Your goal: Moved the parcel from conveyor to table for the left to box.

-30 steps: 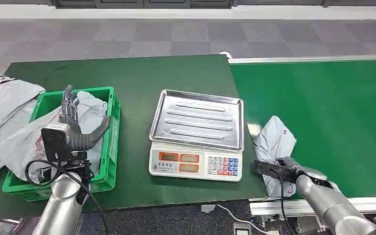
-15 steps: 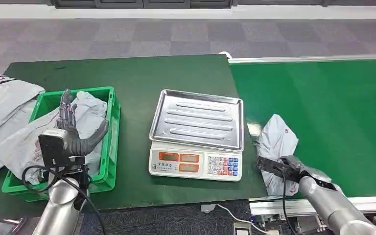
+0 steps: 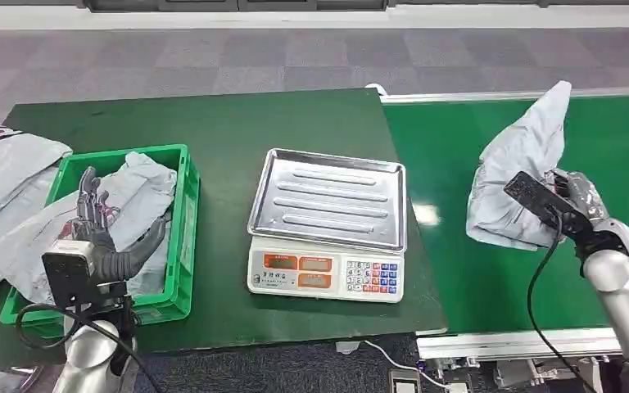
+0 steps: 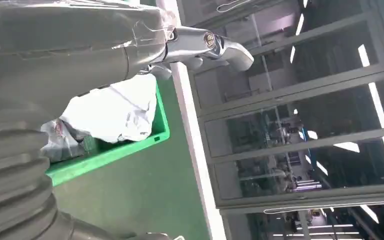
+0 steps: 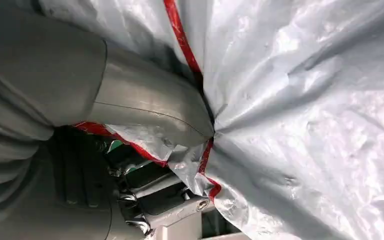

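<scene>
Head view: at right, the right hand [image 3: 577, 205] grips a crinkled grey plastic parcel [image 3: 520, 168] above the green conveyor [image 3: 500, 278]. Lower left, the left hand [image 3: 102, 237] hovers with fingers spread and empty over a green crate [image 3: 182, 237]. Right wrist view: glossy parcel film with a red stripe [image 5: 182, 37]; no writing is legible.

Grey parcel [image 3: 518, 176] with red striping, maybe tape; bright green crate [image 3: 182, 233], vivid green conveyor [image 3: 491, 278], silver ribbed scale tray [image 3: 328, 196].
</scene>
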Tool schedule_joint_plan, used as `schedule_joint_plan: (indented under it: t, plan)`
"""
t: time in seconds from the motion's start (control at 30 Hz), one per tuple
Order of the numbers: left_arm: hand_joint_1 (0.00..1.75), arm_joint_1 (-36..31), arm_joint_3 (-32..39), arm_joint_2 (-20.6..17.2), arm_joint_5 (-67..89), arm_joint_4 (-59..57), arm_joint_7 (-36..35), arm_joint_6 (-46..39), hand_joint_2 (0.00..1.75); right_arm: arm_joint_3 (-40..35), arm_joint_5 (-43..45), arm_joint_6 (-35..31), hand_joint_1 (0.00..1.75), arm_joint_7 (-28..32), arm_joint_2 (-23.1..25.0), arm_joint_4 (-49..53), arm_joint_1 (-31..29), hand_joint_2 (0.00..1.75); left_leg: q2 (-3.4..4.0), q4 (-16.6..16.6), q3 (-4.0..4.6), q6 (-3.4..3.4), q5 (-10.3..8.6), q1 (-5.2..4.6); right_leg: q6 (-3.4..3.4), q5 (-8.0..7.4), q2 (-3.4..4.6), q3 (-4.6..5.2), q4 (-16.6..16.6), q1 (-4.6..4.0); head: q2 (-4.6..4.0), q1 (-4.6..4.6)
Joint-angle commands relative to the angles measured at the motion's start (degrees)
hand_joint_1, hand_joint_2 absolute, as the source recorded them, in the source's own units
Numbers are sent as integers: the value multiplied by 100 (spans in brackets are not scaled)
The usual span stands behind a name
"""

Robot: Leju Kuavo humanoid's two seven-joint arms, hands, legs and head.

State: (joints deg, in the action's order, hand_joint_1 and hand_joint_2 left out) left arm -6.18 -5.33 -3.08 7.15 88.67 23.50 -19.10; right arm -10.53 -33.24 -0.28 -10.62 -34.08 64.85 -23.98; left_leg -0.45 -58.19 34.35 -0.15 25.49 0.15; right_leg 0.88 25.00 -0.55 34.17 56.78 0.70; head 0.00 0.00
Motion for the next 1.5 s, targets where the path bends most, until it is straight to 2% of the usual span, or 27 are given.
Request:
schedule_joint_plan:
  t: [0.03,0.33,0.37,0.43,0.6,0.63,0.67,0.7,0.77,0.8,0.83,0.87,0.9,0.93,1.0,1.03,1.13,1.17,1.23,1.27,1.43,1.5]
  plan:
    - [0,-59,218,113,3,-110,-9,-1,175,342,3,19,175,7,105,245,0,175,7,9,-12,-3,0,-2,-5,-1,7,-8,-6,1,0,0]
    - [0,-59,218,113,3,-110,-9,-1,175,342,3,19,175,7,105,245,0,175,8,4,-8,-2,1,0,-3,-1,8,-4,-2,0,0,0]
    - [0,-25,215,109,7,-114,25,-54,175,766,171,-972,175,810,595,471,54,175,9,8,-11,-2,1,0,-4,-1,9,-8,-5,0,0,0]
    - [0,-63,204,80,-8,-177,64,-73,175,632,33,-1002,175,559,732,599,-78,175,24,12,-18,-4,2,1,-7,-4,24,-9,-8,-1,0,0]
    - [0,-260,132,78,-35,-360,91,-67,175,690,254,-1128,175,634,687,828,-107,175,31,12,-15,-7,2,2,-9,-5,30,-5,-3,-2,0,0]
    - [0,-291,95,76,-34,-395,92,-72,175,607,323,-1008,175,648,671,832,-187,175,11,6,-6,-4,-1,-1,-5,-1,12,-1,3,0,0,0]
    - [0,-339,46,66,-32,-442,92,-53,175,338,360,-594,175,733,779,677,-464,175,14,12,-11,-5,-3,1,-7,-5,16,-4,-4,-2,0,0]
    - [0,-399,8,79,-33,-503,88,-41,175,51,153,-493,175,644,1021,442,-783,175,9,6,-1,-2,-3,-1,-4,-2,8,4,3,0,0,0]
    - [0,-587,-138,75,-24,-682,-30,59,175,-688,-195,-373,175,509,1660,-297,-1541,175,34,5,-3,-2,1,-2,-5,-6,32,7,8,2,0,0]
    - [0,-666,-172,86,-22,-747,-65,69,175,-909,-316,-461,175,359,1892,-559,-1771,175,76,7,-10,-5,3,-1,-8,-18,75,14,7,0,0,0]
    - [0,-705,-201,82,-20,-782,-83,64,175,-1087,-280,-593,175,300,1966,-723,-1893,175,83,7,-4,-6,5,2,-7,-20,81,7,10,-2,0,0]
    - [0,-714,-206,81,-20,-792,-85,64,175,-1135,-261,-625,175,284,1972,-745,-1913,175,106,18,-16,-9,-1,1,-11,-31,105,13,4,-1,0,2]
    - [0,-705,-211,70,-21,-782,-86,64,175,-1213,-163,-666,175,277,1873,-693,-1883,175,76,7,37,-8,-1,4,-13,-21,74,19,16,-3,0,0]
    - [0,-692,-209,66,-20,-769,-86,66,175,-1227,-115,-670,175,281,1805,-637,-1847,175,105,23,-6,-13,-11,4,-19,-35,99,28,3,-4,0,0]
    - [0,-675,-201,59,-18,-753,-86,67,175,-1212,-74,-669,175,289,1729,-577,-1798,175,118,26,-16,-20,-17,3,-32,-43,113,34,3,-4,0,-2]
    - [0,-671,-199,58,-18,-750,-86,67,175,-1203,-65,-669,175,293,1711,-565,-1785,175,75,8,2,-12,-19,-1,-23,-28,72,38,19,-1,0,-2]
    - [0,-671,-199,58,-18,-750,-86,67,175,-1203,-65,-669,175,293,1711,-565,-1785,175,50,15,1,-24,-30,2,-26,-28,55,31,17,-4,0,0]
    - [0,-1217,-553,161,-104,-1246,-352,673,175,-1778,309,1132,175,493,2094,-1026,-1811,175,50,12,4,-24,-29,2,-24,-28,57,34,21,-4,0,0]
    - [0,-1831,-853,389,-47,-1931,-354,447,175,-2261,333,742,175,711,2725,-2055,-1870,175,50,15,1,-25,-30,3,-25,-30,58,29,19,-5,0,0]
    - [0,-1926,-936,389,-88,-2009,-283,386,175,-2417,470,774,175,769,2801,-2347,-1953,175,41,10,2,-26,-32,14,-26,-33,50,23,15,-14,0,0]
    - [0,-1977,-1037,273,-137,-1960,-347,371,175,-2531,867,1157,175,752,2749,-2783,-2159,175,54,15,6,-29,-40,13,-37,-44,63,40,20,-13,0,0]
    - [0,-1956,-1035,260,-139,-1944,-348,373,175,-2532,881,1177,175,774,2722,-2780,-2180,175,21,16,14,-34,-50,8,-36,-38,29,41,21,-8,0,-2]
